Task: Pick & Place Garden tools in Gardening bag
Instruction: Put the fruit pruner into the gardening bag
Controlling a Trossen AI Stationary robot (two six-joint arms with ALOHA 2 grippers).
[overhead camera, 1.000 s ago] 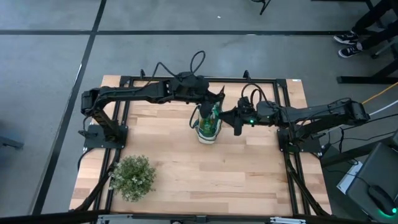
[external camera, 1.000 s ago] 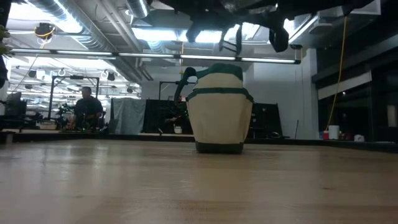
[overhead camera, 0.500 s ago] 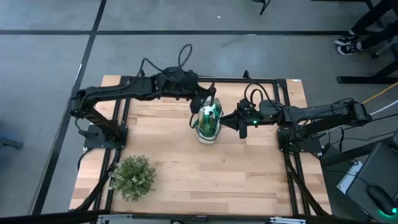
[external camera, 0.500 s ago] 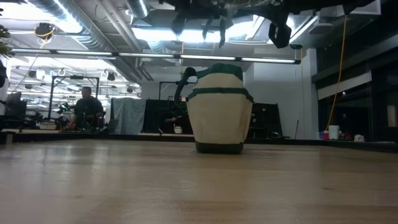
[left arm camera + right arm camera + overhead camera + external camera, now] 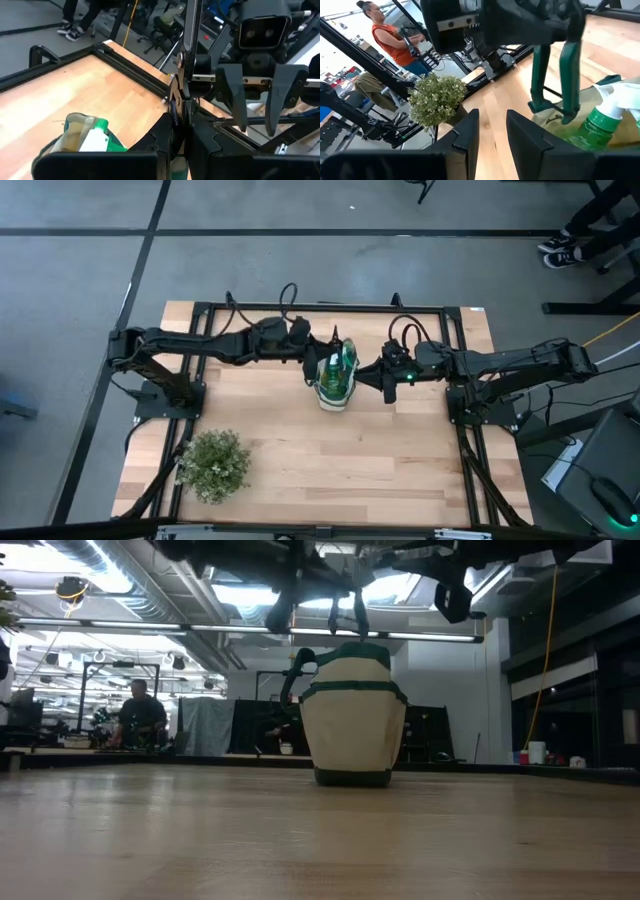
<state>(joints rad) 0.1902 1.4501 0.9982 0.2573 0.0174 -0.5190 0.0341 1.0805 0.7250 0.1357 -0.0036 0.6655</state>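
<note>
The cream gardening bag with dark green trim (image 5: 335, 388) stands upright on its base at the table's middle (image 5: 352, 710). The green spray bottle (image 5: 340, 365) stands in it, head up (image 5: 610, 117). The trowel and rake do not show. My left gripper (image 5: 322, 360) holds the shears just above the bag's left rim; their two handles stand apart in the right wrist view (image 5: 551, 112). My right gripper (image 5: 383, 377) is open and empty, level with the bag's top, a little to its right (image 5: 257, 120).
A bushy potted plant (image 5: 213, 464) stands at the near left corner. The black frame (image 5: 320, 307) runs around the tabletop. Bare wood lies near and right of the bag. People sit in the room beyond the table (image 5: 140, 710).
My left gripper has shifted a little toward the table's left edge and has come down a little. The bag and my right gripper have stayed where they were.
</note>
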